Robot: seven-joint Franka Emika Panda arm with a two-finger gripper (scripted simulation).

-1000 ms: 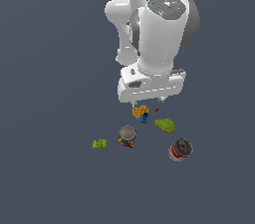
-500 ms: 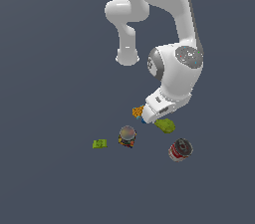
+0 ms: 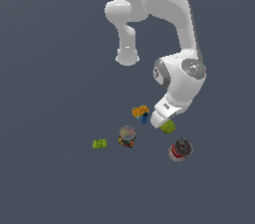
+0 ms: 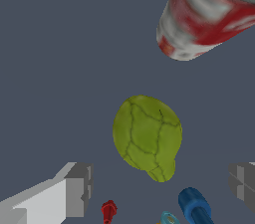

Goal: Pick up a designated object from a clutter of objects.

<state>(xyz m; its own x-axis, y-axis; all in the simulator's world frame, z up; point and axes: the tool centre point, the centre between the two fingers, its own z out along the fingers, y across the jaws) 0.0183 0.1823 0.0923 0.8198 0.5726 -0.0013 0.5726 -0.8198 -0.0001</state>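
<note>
One white arm (image 3: 164,14) reaches down over a dark grey worktop (image 3: 55,68), its wrist bent low over a small scatter of things. The claw (image 4: 159,183) stands wide: in the wrist view its two grey fingers (image 4: 77,188) sit far apart at either edge, and neither touches anything.

The green lump (image 4: 147,136), olive-yellow and rounded with dark crack-like lines over its skin, lies on the worktop, partly between the fingers and mostly just beyond their tips, with clear space on both sides. In the exterior view the lump (image 3: 168,127) peeks out from under the tip of the arm's last link, partly hidden by it.

Near the lump, toward the exterior view's right and a little nearer the camera, is the red-and-white can (image 3: 180,149); the wrist view shows the can (image 4: 209,14) tilted, grey top turned away, apart from the lump. Toward the exterior view's left of the lump sits the orange-and-blue thing (image 3: 141,113), and below that the grey-topped can (image 3: 128,136). Farther to the exterior view's left, well apart from the rest, lies the flat green piece (image 3: 99,143).

In the wrist view a blue peg (image 4: 195,207) and a tiny red speck (image 4: 108,211) show between the fingers, close to the lump but not touching it.
</note>
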